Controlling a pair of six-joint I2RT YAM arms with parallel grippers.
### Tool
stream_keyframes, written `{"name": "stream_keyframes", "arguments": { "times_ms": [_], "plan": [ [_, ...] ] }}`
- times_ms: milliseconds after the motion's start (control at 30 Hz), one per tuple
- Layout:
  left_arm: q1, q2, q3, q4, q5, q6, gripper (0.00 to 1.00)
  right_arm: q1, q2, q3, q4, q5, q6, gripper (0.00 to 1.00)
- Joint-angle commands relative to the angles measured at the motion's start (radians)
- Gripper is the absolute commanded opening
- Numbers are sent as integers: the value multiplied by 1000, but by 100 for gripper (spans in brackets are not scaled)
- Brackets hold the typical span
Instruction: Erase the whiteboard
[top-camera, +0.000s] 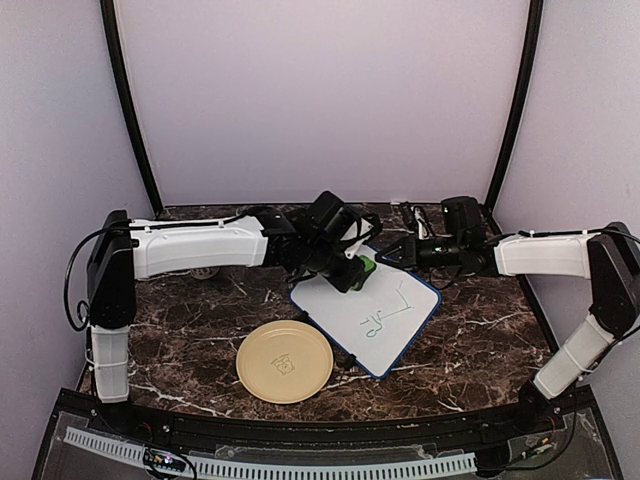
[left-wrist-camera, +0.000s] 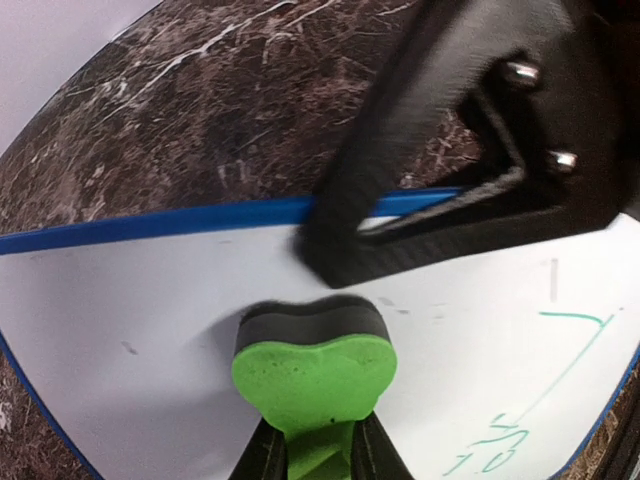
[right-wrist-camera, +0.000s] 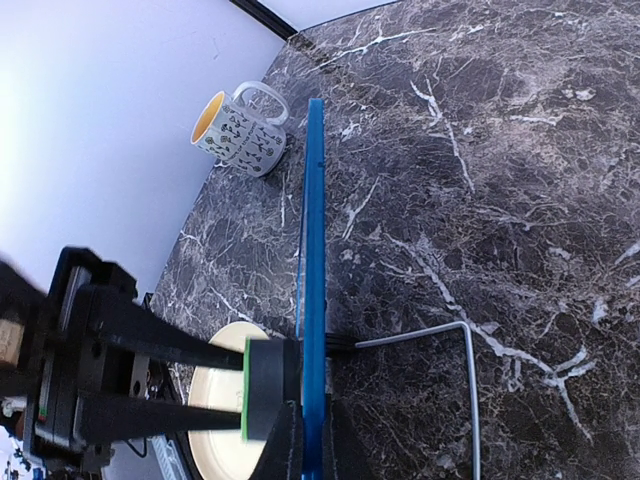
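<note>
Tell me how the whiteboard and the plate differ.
The whiteboard is rectangular with a blue frame; the plate is round and pale yellow. The whiteboard bears green marker lines; the plate only a small centre mark. The whiteboard is clamped at its edge in the right gripper jaws, with the left gripper pressing an eraser on it; the plate lies untouched. Both are pale and flat-faced.

Robot test booth in a lab, not a lived-in room. Plain pale lavender walls (top-camera: 330, 100) close off the back and both sides, with black poles (top-camera: 130, 110) rising at the back corners. A dark marble-pattern tabletop (top-camera: 480, 340) carries a left arm (top-camera: 190, 248) and a right arm (top-camera: 545, 255), mounted at its near edge by a white perforated rail (top-camera: 300, 468). The props are a whiteboard (top-camera: 370, 310), a yellow plate (top-camera: 285, 362) and a mug (right-wrist-camera: 240, 130).
</note>
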Motion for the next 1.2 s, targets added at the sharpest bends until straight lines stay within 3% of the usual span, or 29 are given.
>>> {"name": "stream_keyframes", "arguments": {
  "times_ms": [0,300,533,833,1000,1167],
  "plan": [
    [-83,13,58,-13,22,61,2,6,8,0,-20,14,-33,0],
    [-152,86,133,-83,91,134,2,6,12,6,-20,15,-31,0],
    [-158,95,151,-121,4,120,2,6,15,10,-24,14,-34,0],
    [-78,30,123,-100,-107,30,2,6,16,6,-24,13,-34,0],
    [-67,3,97,-71,-80,58,2,3,13,5,-22,17,-33,0],
    [-129,37,98,-58,-48,137,2,3,13,5,-18,16,-28,0]
  ]
}}
